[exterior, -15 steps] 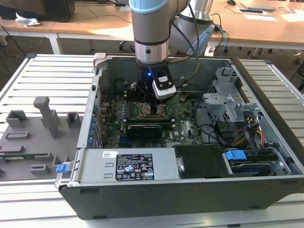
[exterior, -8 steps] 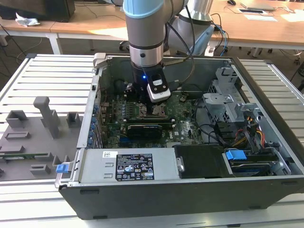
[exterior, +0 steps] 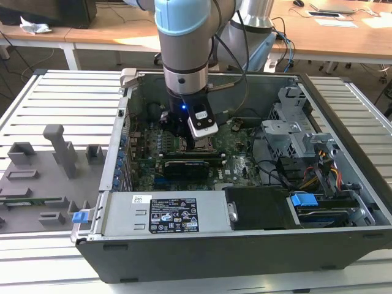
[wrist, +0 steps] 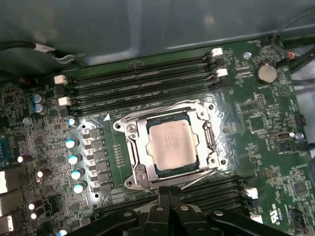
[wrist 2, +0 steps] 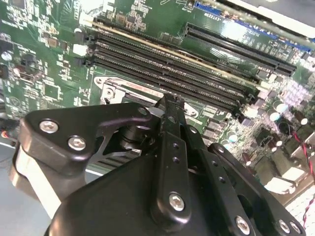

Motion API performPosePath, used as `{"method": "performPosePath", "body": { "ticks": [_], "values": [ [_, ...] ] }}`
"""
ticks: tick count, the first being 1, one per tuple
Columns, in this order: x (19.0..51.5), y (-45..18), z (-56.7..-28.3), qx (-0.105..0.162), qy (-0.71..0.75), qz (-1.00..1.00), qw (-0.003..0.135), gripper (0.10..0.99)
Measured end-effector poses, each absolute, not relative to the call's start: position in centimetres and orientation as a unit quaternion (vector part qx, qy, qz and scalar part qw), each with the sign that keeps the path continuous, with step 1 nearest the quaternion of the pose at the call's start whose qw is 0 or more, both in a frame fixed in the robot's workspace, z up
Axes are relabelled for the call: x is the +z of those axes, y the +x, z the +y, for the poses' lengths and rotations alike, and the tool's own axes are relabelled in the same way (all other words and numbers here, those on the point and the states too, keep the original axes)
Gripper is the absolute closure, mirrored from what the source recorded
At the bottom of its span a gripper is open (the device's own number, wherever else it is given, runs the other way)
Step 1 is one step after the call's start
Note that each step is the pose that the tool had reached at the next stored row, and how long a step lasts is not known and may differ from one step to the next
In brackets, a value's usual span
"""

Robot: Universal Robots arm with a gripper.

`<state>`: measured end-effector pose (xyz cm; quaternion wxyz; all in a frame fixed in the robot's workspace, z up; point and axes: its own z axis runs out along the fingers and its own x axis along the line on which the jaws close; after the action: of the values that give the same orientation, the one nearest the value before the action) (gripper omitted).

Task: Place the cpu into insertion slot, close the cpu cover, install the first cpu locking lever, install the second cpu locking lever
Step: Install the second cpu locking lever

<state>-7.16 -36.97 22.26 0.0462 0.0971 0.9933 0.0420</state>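
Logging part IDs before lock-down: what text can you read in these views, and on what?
No text is clear enough to quote.
Label on the case's metal box: lines of print and symbols, too small to read.
Cpu: faint marking on its metal face, too blurred to read.
Board: white lettering, too small to read.

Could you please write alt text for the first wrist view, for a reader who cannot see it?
A silver-grey cpu sits in the insertion slot on a green motherboard, with the metal cpu cover lying closed around it. Rows of long black memory slots run beside the socket, and the gripper sits close to the socket.
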Motion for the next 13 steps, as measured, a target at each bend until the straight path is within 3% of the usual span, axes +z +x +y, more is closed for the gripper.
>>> {"method": "performPosePath", "body": {
  "ticks": [6,13],
  "values": [
    [21.6,-7.6,-37.5,0.054,0.07,0.995,0.044,0.98],
    [21.4,-7.8,-39.3,0.111,0.071,0.99,0.04,0.98]
  ]
}}
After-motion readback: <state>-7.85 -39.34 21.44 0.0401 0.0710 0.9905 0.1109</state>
